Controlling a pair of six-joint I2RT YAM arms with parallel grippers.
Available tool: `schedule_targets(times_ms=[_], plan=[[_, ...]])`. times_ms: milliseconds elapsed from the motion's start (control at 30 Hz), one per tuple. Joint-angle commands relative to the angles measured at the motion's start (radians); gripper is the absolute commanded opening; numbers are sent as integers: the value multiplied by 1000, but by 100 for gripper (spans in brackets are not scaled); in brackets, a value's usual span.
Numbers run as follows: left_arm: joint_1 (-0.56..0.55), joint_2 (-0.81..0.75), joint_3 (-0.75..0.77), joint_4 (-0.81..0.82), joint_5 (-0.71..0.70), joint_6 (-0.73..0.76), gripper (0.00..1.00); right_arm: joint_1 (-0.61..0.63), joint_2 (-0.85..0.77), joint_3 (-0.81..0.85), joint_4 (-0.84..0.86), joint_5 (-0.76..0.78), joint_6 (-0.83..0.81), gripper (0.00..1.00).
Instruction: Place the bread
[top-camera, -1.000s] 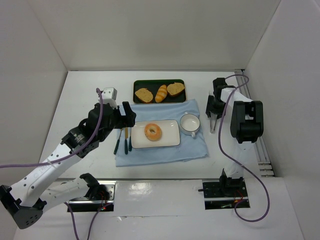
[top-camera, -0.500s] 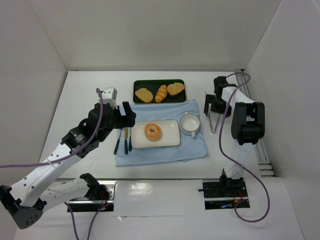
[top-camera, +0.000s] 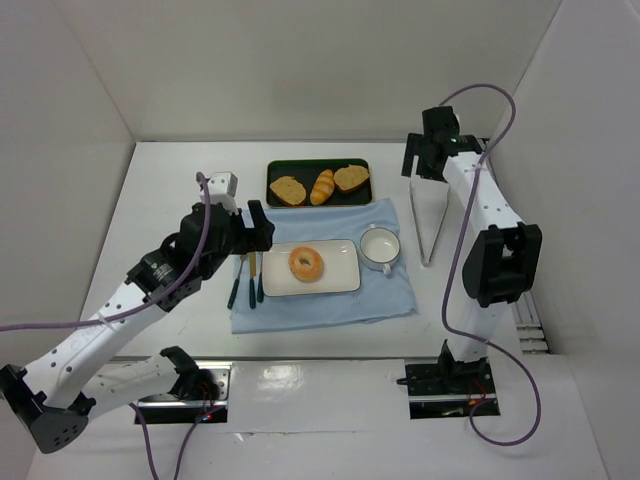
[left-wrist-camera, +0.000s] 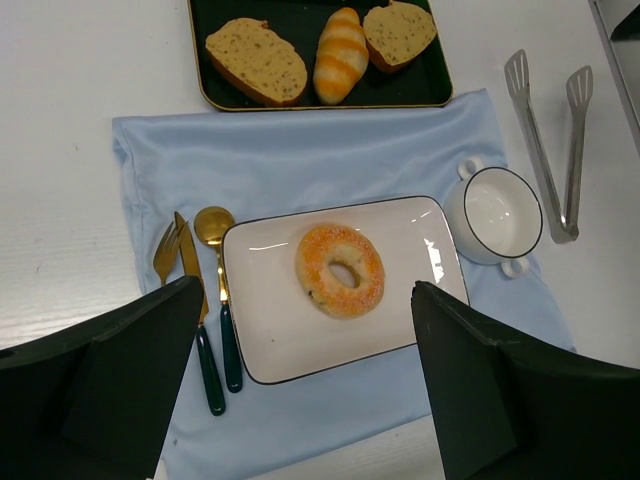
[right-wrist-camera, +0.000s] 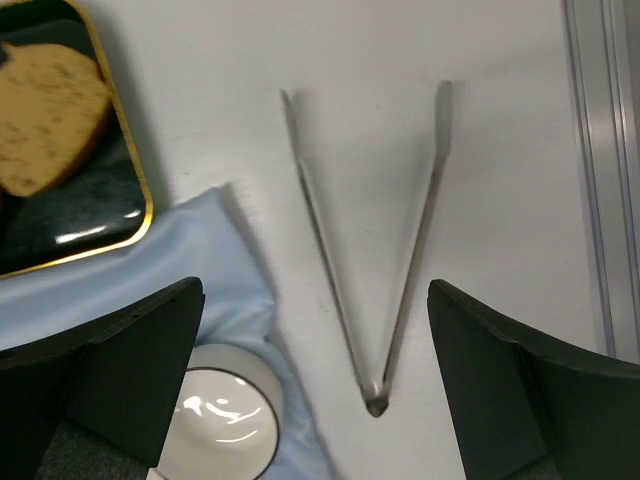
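Note:
The bread (top-camera: 306, 263) (left-wrist-camera: 340, 270), a golden-orange ring with a hole, lies flat in the middle of a white rectangular plate (top-camera: 342, 277) (left-wrist-camera: 270, 330). My left gripper (top-camera: 256, 228) (left-wrist-camera: 308, 292) hovers open above the plate's near-left side, with nothing between its fingers. My right gripper (top-camera: 428, 158) (right-wrist-camera: 315, 290) is raised at the back right, open and empty. It looks down on metal tongs (top-camera: 432, 225) (right-wrist-camera: 405, 280) lying spread on the table.
A dark tray (top-camera: 275, 170) (left-wrist-camera: 300, 100) behind the plate holds two toast slices and a long roll. A white cup (top-camera: 380, 246) (left-wrist-camera: 495, 213) (right-wrist-camera: 215, 420) sits right of the plate. Cutlery (top-camera: 247, 280) (left-wrist-camera: 205, 320) lies to its left, all on a blue cloth (top-camera: 320, 305). A rail (right-wrist-camera: 600, 150) runs along the right edge.
The right gripper opened, then rose and drew back toward the far wall, leaving the tongs lying on the table. The left arm barely shifted. The bread stayed put.

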Motion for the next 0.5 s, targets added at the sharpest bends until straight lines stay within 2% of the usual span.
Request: schedule_targets(times_ms=[0, 200, 467], plan=[[5, 22, 56, 39, 6, 37, 99, 64, -52, 62, -46, 50, 28, 100], [5, 31, 75, 39, 16, 46, 99, 171, -145, 24, -47, 70, 55, 100], [5, 12, 64, -1, 16, 46, 99, 300, -392, -233, -14, 106, 120, 100]])
